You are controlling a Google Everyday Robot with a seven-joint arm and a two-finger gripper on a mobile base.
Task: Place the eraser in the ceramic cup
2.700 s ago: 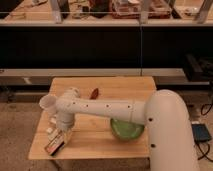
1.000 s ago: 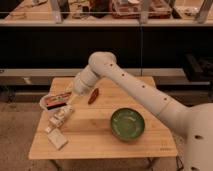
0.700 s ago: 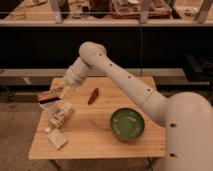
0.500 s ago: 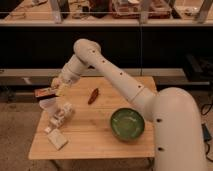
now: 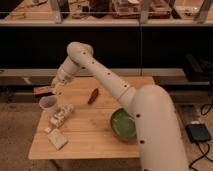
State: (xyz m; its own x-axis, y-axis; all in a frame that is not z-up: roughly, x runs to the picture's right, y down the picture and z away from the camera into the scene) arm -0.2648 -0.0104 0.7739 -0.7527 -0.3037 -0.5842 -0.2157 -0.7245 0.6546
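The gripper (image 5: 52, 88), clamped on the striped flat eraser (image 5: 43, 90), has moved up and toward the table's far side since a moment ago and now holds it just above the cup (image 5: 48, 105) at the wooden table's (image 5: 95, 135) left edge. The round white cup tapers downward beside pale blocks (image 5: 61, 115); the glossy green bowl (image 5: 123, 124) sits well apart.

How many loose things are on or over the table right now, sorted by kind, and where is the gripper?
Cups: 1, ceramic cup
Bowls: 1, green bowl
Erasers: 1, eraser, at the gripper, above the cup near the table's left edge
Pale whitish blocks: 3, a cluster, a small one, a flat one
Dark reddish-brown items: 1, oblong item
Total: 7
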